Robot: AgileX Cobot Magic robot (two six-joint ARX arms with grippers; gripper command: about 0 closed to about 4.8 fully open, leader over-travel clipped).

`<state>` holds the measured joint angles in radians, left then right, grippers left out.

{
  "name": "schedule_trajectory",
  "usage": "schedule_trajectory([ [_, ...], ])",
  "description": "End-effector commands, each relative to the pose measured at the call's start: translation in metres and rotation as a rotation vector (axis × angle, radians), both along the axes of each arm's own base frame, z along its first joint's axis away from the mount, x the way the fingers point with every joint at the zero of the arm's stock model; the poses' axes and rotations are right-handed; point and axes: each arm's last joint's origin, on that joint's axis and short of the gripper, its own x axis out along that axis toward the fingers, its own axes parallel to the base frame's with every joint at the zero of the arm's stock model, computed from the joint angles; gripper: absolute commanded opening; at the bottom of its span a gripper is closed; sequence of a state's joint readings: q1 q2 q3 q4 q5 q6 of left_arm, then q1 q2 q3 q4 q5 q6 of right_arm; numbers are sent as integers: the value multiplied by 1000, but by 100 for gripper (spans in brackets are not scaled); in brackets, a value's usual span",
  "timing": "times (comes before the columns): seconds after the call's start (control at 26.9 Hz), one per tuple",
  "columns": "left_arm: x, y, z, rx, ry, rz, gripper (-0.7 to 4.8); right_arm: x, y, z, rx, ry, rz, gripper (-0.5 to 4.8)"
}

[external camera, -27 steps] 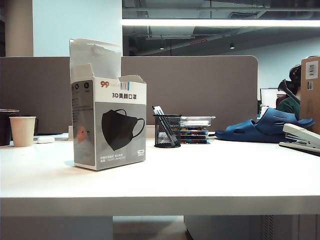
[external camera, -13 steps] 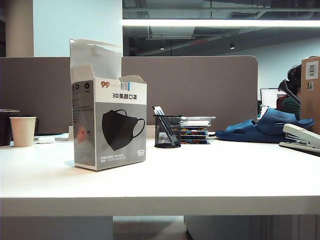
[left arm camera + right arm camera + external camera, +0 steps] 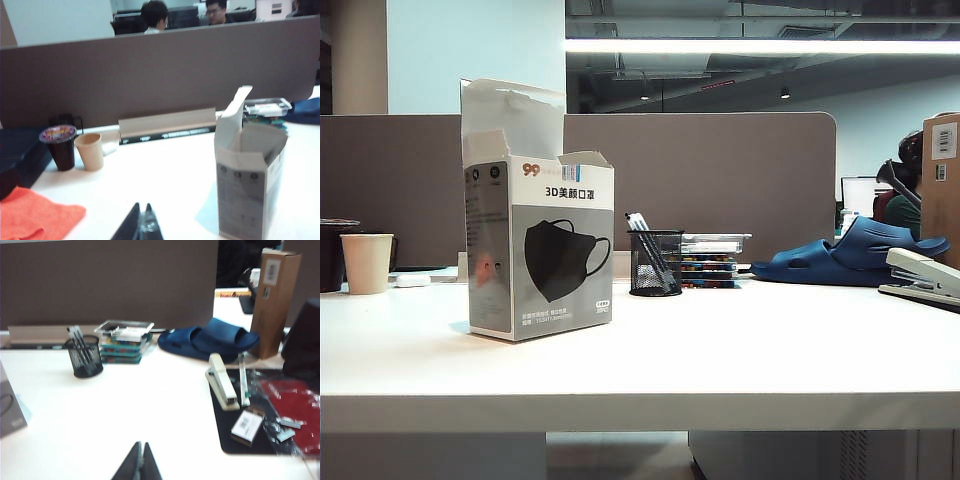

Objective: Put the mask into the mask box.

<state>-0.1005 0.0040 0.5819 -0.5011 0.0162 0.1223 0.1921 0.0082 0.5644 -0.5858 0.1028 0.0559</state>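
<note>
The mask box [image 3: 540,250] stands upright on the white table, left of the middle, with its white top flaps open. It also shows in the left wrist view [image 3: 250,190], and a corner of the mask box [image 3: 10,410] shows in the right wrist view. The mask shows in no view. My left gripper [image 3: 142,206] is shut with nothing between its fingers, held back from the box and well short of it. My right gripper [image 3: 141,444] is shut too and empty, over bare table to the right of the box. Neither gripper appears in the exterior view.
A paper cup [image 3: 366,262] and a dark lidded cup [image 3: 60,147] stand at the far left, with an orange cloth [image 3: 35,217] nearer. A mesh pen cup [image 3: 654,262], stacked cases [image 3: 710,260], a blue slipper [image 3: 850,255] and a stapler [image 3: 925,275] lie to the right. A brown carton [image 3: 275,300] stands behind.
</note>
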Motion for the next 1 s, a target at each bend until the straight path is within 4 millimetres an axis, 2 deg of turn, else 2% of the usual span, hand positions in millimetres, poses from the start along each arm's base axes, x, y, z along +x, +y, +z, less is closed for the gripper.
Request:
schedule_trajectory([
  [0.04,11,-1,-11,-5,-9,3,-6,7,2,-7,9,-23,13,-8],
  [0.19,34,-3,-35,-39,-54,-1,-6,24,5,-27,10,-30,17,-8],
  [0.33,46,-5,-56,-77,-40,-5,-6,38,8,-44,16,-66,17,-8],
  [0.52,63,-6,-89,-80,-52,-14,-6,57,12,-78,28,-131,17,-8],
  [0.74,66,-7,-100,-83,-51,-15,-6,67,14,-110,17,-117,16,-8],
  [1.0,66,-7,-101,-82,-51,-13,-6,67,14,-113,11,-94,15,-8],
])
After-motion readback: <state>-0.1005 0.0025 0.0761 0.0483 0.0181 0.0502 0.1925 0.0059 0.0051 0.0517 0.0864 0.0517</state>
